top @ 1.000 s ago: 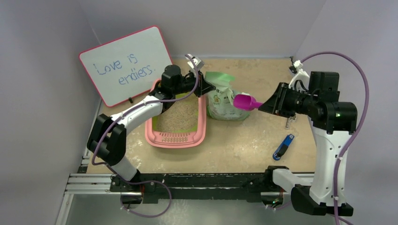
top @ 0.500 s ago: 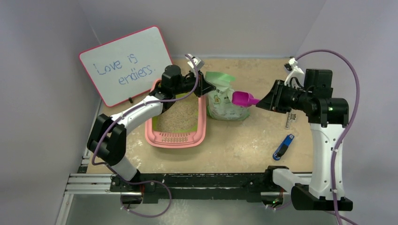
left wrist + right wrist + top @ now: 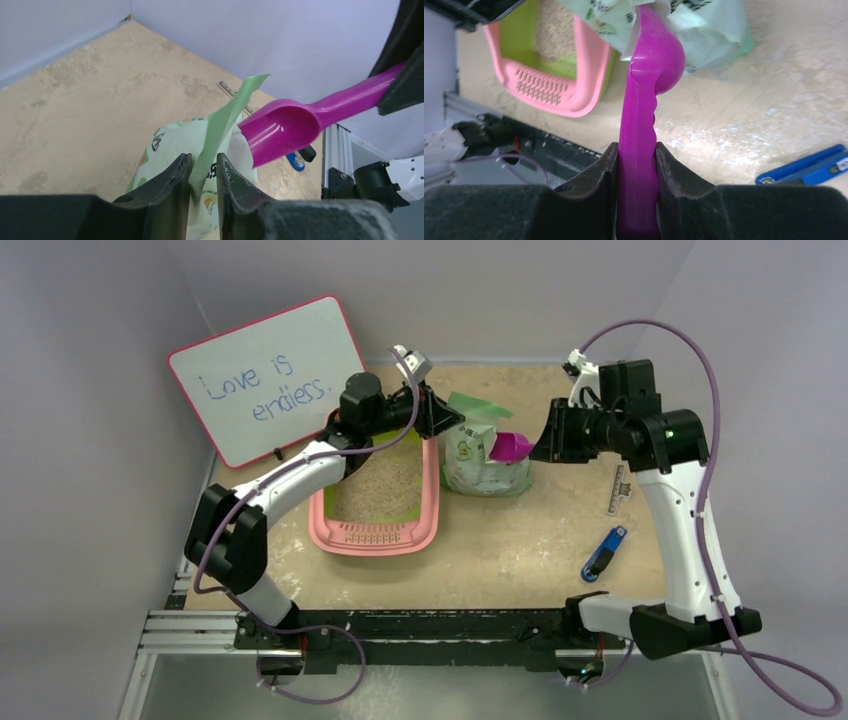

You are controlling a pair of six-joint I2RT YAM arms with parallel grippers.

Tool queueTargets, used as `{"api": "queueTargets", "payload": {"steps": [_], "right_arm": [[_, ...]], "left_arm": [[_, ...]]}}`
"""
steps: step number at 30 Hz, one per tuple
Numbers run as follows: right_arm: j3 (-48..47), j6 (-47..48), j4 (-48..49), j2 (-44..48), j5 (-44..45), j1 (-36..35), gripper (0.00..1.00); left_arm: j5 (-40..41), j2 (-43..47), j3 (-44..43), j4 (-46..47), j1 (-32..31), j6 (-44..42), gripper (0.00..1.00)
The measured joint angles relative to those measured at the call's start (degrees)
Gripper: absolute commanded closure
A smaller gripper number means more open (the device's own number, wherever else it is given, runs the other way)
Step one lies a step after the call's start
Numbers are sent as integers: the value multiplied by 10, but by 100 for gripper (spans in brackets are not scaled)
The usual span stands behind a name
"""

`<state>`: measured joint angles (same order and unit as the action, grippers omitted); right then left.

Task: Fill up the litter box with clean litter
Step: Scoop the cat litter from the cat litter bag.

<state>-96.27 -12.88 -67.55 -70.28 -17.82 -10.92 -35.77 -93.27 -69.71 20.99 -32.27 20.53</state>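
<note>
Scooping is the step in hand. My left gripper (image 3: 202, 167) is slightly open around the torn green strip (image 3: 225, 117) at the top of the pale green printed litter bag (image 3: 482, 468), whose mouth is open. My right gripper (image 3: 636, 152) is clamped tight on the handle of the magenta plastic scoop (image 3: 651, 65). The bowl of the scoop is at the bag's mouth, just beside the strip, and it looks empty. The clean litter I cannot see; I judge it lies deeper in the bag. The pink plastic litter box with lime-green inner wall (image 3: 375, 538) stands just left of the bag, with beige granules inside.

The next move, I think, calls for pushing the bowl down into the bag, turning it to load, then lifting it level and carrying it over to the box, while my left fingers keep the mouth open.

One second ago the scoop was already at the right side of the bag, close to the opening. My right arm has swung it in since. My left gripper has hardly moved.
</note>
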Motion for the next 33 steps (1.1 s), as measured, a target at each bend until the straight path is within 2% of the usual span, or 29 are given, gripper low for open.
{"api": "queueTargets", "payload": {"steps": [4,11,13,15,20,27,33], "right_arm": [[-52,-4,-16,-33,61,-9,100],[-85,-1,-36,-47,92,-16,100],[-83,-1,-36,-47,96,-19,100],[-82,-1,-36,-47,95,-22,100],[-82,-1,-40,-47,71,-23,100],[-75,-2,-51,-57,83,-55,100],[-82,-23,-63,-82,158,-90,100]], "left_arm": [[-1,2,-13,23,3,0,66],[-35,-19,-66,35,3,5,65],[-43,-27,-78,35,3,4,69],[-50,-29,-79,32,3,1,81],[-71,-31,-97,-13,3,-31,100],[-77,-32,-123,-79,3,-81,100],[-47,-26,-115,-82,3,-83,100]]}}
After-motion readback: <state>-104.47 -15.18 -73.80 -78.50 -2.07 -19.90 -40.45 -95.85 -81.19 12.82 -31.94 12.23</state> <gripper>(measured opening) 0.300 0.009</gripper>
